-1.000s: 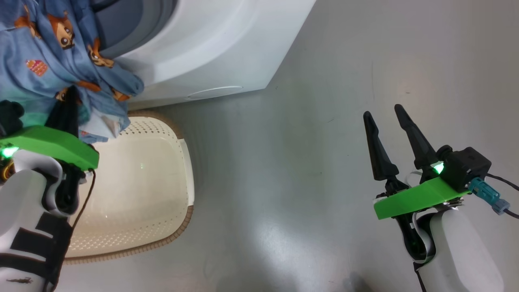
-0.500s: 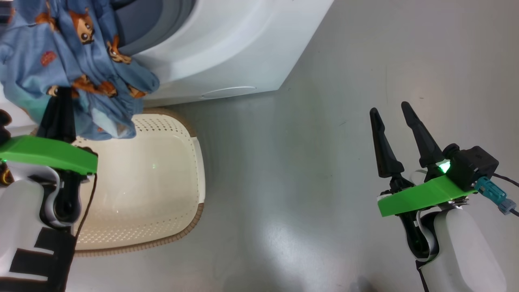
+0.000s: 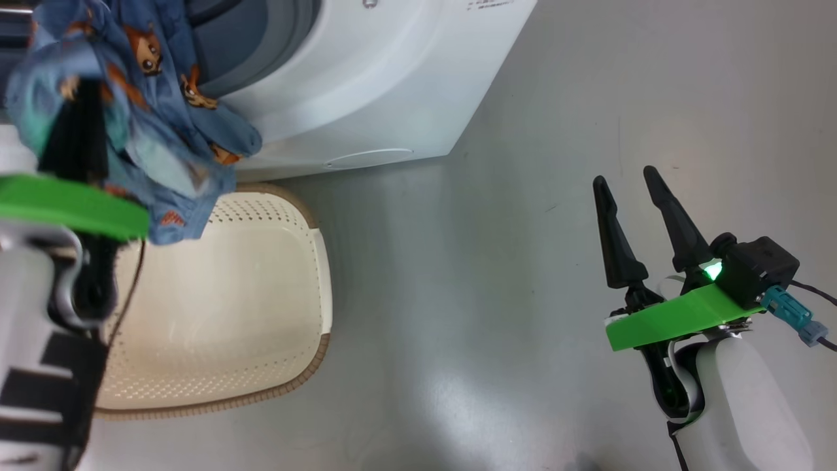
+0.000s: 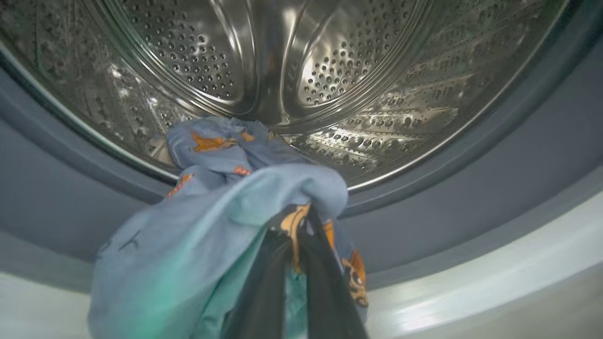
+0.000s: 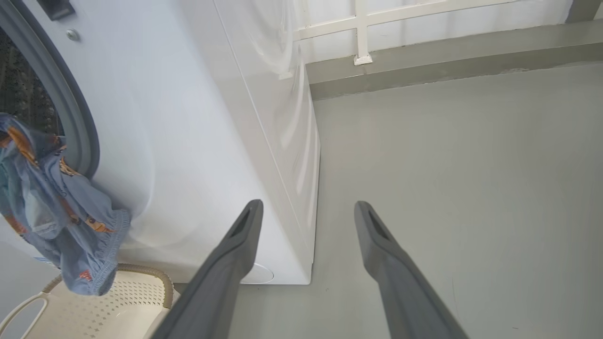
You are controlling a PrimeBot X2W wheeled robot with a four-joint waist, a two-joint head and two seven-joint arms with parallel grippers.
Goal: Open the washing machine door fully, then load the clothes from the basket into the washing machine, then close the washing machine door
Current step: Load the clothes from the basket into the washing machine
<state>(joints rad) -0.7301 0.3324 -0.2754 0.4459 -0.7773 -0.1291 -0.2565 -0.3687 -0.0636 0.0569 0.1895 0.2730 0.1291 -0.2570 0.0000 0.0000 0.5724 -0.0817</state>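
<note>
My left gripper is shut on the light blue bear-print clothes, which I hold up in front of the washing machine. In the left wrist view the gripper pinches the clothes just before the grey seal, and the fabric's far end lies over the lip of the steel drum. The cream basket stands on the floor below the opening. My right gripper hangs open over the floor, well to the right. The door is out of view.
Grey floor stretches between the basket and my right arm. The right wrist view shows the machine's white side, the hanging clothes, the basket's handle end and a wall base with a white frame.
My left gripper has lifted the clothes higher and closer to the drum opening. The head view has shifted a little. The right arm has stayed still.
</note>
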